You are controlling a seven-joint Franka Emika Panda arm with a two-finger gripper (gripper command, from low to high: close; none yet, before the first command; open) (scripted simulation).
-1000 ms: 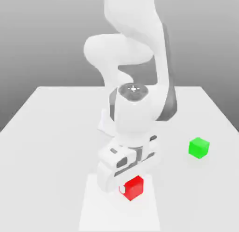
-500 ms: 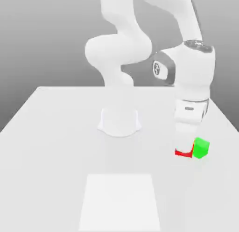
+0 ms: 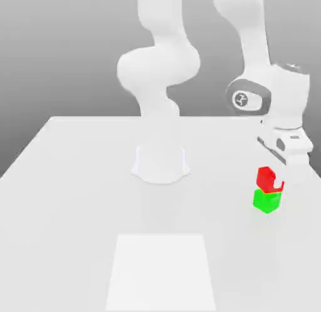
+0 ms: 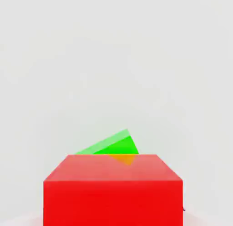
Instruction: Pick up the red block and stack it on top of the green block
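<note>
Two cubes sit stacked near the exterior view's right: the small glossy green block (image 3: 266, 201) beneath the small glossy red block (image 3: 268, 179), apparently askew. Behind, the white gripper (image 3: 283, 172) has fingers I cannot judge; withdrawing could topple red.

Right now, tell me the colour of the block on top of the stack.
Bright red block, clearest in the hand view.
</note>
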